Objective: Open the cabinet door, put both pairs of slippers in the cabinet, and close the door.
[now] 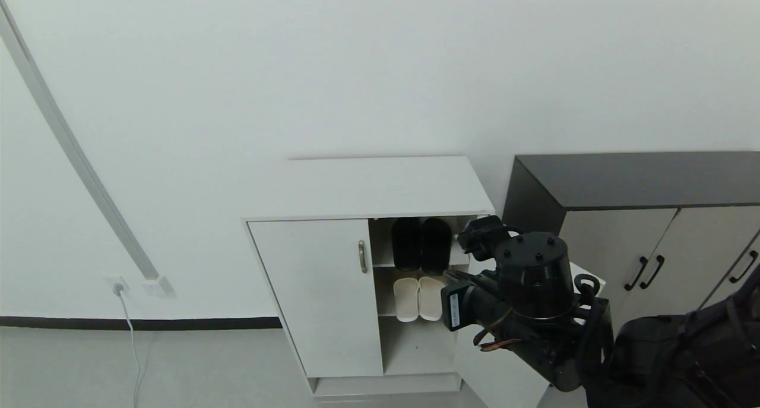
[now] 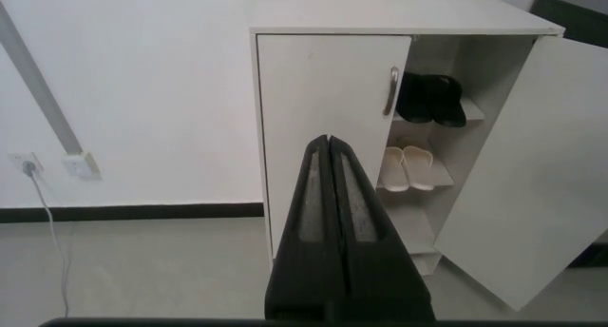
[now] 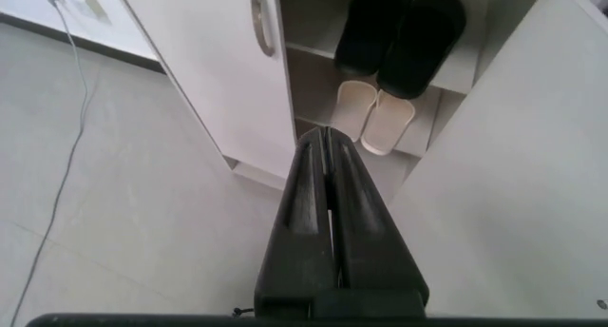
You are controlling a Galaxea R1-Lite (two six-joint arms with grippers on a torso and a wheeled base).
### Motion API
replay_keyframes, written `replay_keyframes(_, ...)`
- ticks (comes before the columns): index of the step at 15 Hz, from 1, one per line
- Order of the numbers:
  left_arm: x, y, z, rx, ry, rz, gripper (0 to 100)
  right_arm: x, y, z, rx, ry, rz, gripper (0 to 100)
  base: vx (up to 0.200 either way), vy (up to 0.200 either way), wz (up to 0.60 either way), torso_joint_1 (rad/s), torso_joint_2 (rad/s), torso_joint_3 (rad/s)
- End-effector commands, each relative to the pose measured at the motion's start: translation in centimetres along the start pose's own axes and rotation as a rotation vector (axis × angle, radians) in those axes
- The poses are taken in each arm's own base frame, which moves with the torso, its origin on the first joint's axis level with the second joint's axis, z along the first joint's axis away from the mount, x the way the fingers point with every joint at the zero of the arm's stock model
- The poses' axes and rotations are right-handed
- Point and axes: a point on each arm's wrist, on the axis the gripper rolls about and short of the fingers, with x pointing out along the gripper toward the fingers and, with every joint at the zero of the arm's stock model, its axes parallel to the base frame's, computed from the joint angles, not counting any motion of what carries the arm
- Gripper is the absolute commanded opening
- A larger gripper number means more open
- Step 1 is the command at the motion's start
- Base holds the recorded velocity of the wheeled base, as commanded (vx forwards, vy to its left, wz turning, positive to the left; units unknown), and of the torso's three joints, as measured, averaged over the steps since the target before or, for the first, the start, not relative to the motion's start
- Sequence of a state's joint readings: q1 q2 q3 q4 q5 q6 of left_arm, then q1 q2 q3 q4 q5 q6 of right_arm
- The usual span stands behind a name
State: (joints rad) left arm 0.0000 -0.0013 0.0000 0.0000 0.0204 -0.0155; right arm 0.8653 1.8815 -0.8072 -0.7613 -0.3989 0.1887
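White wall stands behind the little cabinet. My right gripper has its fingers pressed together with nothing in them, and it points at the open side. My left gripper is pressed together and holds nothing too. Inside, the black slippers sit on the top shelf and the white slippers sit on the shelf below. Both pairs are in. I think only the door is left to push closed.

cabinet: smooth matt white panels | handle: brushed metal | black slippers: matt, rubbery
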Motion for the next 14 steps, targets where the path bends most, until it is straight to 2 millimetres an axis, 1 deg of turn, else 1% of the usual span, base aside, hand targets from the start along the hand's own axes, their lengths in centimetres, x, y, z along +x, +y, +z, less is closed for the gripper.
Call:
replay_keyframes(1,0.01,0.00,0.02,0.000,0.000,0.001,0,-0.04,-0.03,-0.06,-0.001,0.001,0.000,0,0.000,0.000,0.00,0.000,0.00,0.000)
replay_keyframes(4,0.01,0.00,0.00,0.002,0.001,0.000,0,-0.14,0.10,-0.08,-0.002,0.002,0.006,0,0.000,0.000,0.00,0.000,0.00,0.000)
replay_keyframes(10,0.01,0.00,0.00,0.002,0.001,0.000,0,-0.01,0.10,-0.31,-0.005,0.010,0.004,0,0.000,0.000,-0.60,0.006,0.00,0.000)
replay_keyframes(14,0.01,0.00,0.00,0.008,0.001,0.000,0,0.50,-0.39,-0.45,-0.011,0.006,-0.015,0,0.000,0.000,0.00,0.000,0.00,0.000)
